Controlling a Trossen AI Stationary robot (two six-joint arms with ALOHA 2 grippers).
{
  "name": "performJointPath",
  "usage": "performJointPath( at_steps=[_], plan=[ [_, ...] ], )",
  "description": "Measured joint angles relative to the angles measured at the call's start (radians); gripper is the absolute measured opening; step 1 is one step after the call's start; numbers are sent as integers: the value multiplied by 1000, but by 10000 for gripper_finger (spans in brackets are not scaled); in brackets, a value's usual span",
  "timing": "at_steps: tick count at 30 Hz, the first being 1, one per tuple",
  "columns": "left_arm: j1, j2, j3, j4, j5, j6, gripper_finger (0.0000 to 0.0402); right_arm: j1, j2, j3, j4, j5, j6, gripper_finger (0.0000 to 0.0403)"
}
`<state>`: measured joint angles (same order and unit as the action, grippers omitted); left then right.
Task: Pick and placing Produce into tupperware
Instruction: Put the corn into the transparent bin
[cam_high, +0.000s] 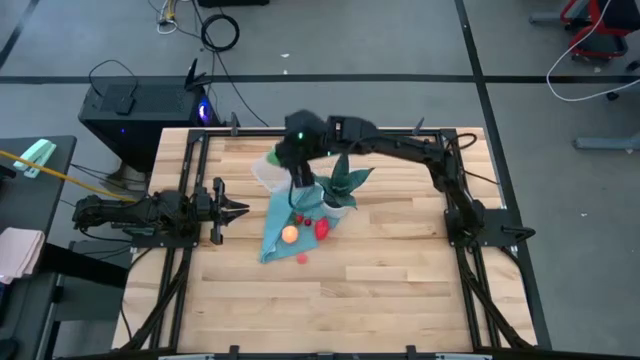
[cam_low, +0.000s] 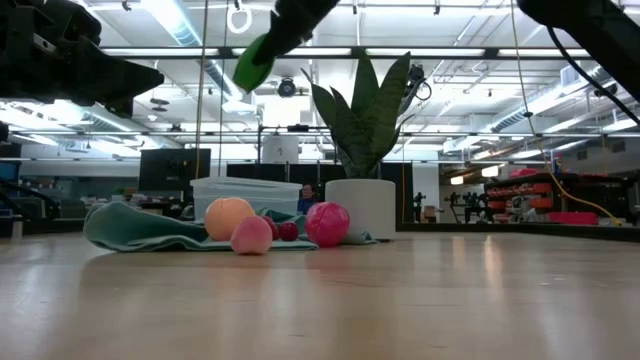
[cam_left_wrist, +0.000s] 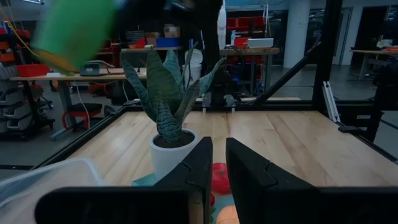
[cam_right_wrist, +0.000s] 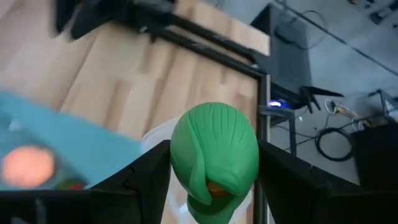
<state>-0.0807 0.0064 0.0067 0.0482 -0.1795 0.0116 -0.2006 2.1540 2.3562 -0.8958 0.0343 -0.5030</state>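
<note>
My right gripper (cam_right_wrist: 214, 177) is shut on the green round produce (cam_right_wrist: 214, 152) and holds it high over the table's far middle, above the clear tupperware (cam_low: 245, 193). In the low view the green produce (cam_low: 255, 62) hangs well above the tupperware and the cloth. On the teal cloth (cam_high: 280, 222) rest an orange round piece (cam_high: 290, 234), a red piece (cam_high: 322, 228) and a small dark red one (cam_low: 287, 230). A pinkish piece (cam_high: 302, 257) lies at the cloth's near edge. My left gripper (cam_left_wrist: 217, 168) waits at the table's left, level, its fingers nearly together with nothing between them. My right gripper pinches the green produce by two opposite sides (cam_right_wrist: 179, 155) between its two fingers (cam_right_wrist: 149, 177). The fingers slant down from the table's right toward its far left. The produce is lifted clear, over the tupperware.
A spiky plant in a white pot (cam_high: 340, 190) stands just right of the tupperware and close to my right arm. Black frame rails (cam_high: 190, 180) run along the table's sides. Bare wood lies toward the near edge.
</note>
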Motion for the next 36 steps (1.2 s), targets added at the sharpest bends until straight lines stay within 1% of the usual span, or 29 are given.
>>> performJointPath(
  at_steps=[2,7,9,15,18,23,31,36],
  plan=[
    [0,0,0,0,0,0,54,-39,0,0,46,-35,46,226],
    [0,0,0,0,0,0,60,-139,0,0,154,-174,164,226],
    [0,0,0,0,0,0,59,-174,0,0,184,-215,204,226],
    [0,0,0,0,0,1,51,-266,3,0,196,-301,309,226],
    [0,0,0,0,0,1,53,-291,20,0,192,-353,354,226],
    [0,0,0,1,0,13,59,-272,67,-3,179,-386,369,226],
    [0,0,0,3,0,21,51,-251,156,-3,179,-388,352,226],
    [0,0,0,3,0,20,55,-251,209,-3,152,-387,352,226]
  ],
)
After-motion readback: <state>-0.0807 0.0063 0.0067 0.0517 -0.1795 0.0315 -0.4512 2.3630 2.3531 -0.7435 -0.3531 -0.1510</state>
